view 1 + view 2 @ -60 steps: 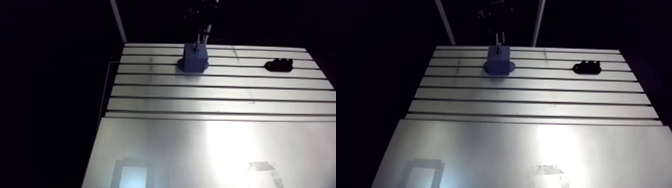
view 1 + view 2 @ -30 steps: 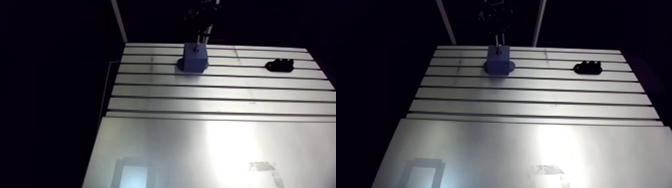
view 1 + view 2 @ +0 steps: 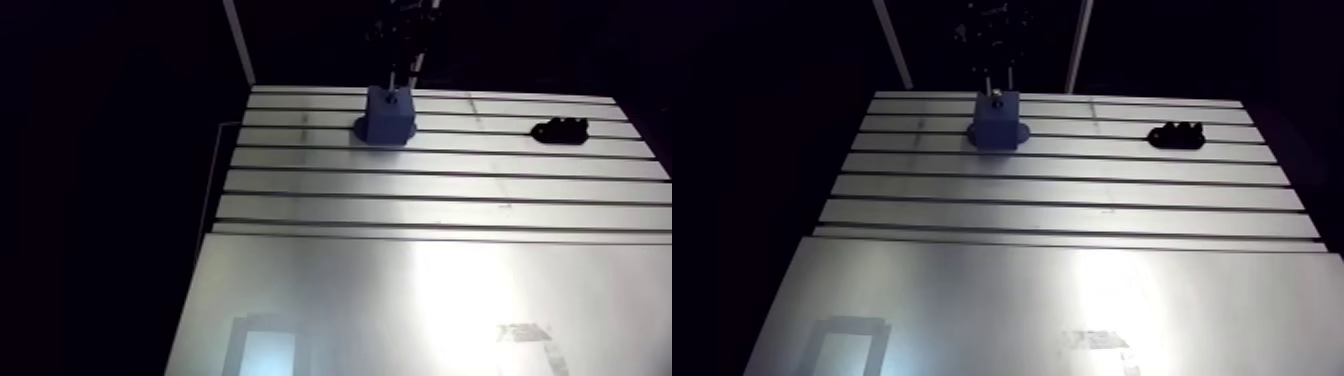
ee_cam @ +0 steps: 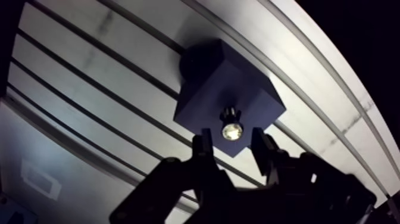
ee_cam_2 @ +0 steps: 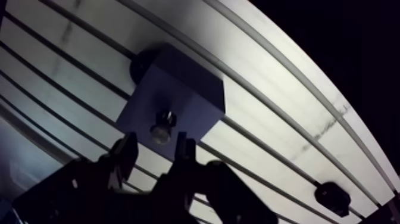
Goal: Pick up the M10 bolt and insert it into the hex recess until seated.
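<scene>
A dark blue block [image 4: 220, 83] with a flanged base stands on the slotted table [image 3: 400, 210] near its far edge. The shiny M10 bolt [image 4: 232, 129] stands upright in the hole in the block's top face, and in the arm view it shows as a bright dot [image 3: 995, 97]. My gripper [image 4: 231, 138] hangs just above the block, open. One finger [image 4: 203, 142] is on each side of the bolt's end, and a gap shows between the metal and each finger. How deep the bolt sits in the recess is hidden.
A small black part [image 3: 560, 130] lies on the table to the right of the block, also near the far edge. A smooth metal sheet [image 3: 400, 300] covers the near half of the table. The table's left edge drops into darkness.
The fingers, earlier down at the block's top around the bolt, have parted and risen a little. The bolt stays standing in the block.
</scene>
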